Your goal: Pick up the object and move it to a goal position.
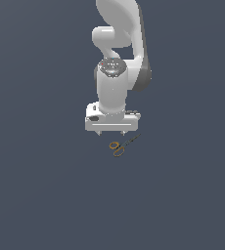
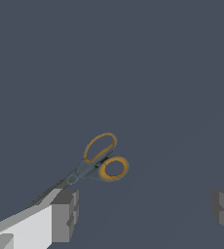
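One arm, tool (image 1: 112, 133) pointing down over the surface (image 1: 41, 195), fingers spread wide and holding nothing. Scissors (image 1: 121, 145) lie flat on the surface, just beside the tool, apart from it, offset toward the exterior view's right. Wrist view: orange ring handles and pivot (image 2: 74, 178) sit outside the finger gap; one finger pad (image 2: 65, 214) overlaps the blade end. Risk: straight descent would land a finger on the blades, or closing would miss or skid the thin scissors. Recentre first, probably.
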`<state>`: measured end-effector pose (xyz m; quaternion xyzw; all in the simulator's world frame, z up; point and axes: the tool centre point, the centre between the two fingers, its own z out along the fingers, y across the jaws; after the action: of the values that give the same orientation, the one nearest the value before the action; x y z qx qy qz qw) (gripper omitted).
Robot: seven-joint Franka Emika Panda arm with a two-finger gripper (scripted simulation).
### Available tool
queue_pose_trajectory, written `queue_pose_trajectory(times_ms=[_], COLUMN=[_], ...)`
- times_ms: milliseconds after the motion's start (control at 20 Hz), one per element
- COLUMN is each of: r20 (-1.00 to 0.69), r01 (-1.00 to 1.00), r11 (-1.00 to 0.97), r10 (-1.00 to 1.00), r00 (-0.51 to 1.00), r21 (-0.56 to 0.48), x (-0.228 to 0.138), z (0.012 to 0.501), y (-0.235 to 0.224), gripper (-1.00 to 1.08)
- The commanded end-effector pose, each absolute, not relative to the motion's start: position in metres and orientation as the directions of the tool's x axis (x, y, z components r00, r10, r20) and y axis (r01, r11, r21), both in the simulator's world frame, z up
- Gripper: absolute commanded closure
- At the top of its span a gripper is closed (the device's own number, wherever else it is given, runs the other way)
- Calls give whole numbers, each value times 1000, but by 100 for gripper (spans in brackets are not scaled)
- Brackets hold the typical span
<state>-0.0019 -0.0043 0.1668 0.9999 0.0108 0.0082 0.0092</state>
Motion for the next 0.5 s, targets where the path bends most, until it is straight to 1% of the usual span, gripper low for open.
queue_pose_trajectory(times_ms=[0, 450], r20=[16, -26], r01=[22, -18], r11=[-1000, -1000], r10=[22, -19], r00=[1000, 999], r21=[18, 14], x=[-2, -13], z=[167, 154], y=[-4, -30], gripper=[-92, -92])
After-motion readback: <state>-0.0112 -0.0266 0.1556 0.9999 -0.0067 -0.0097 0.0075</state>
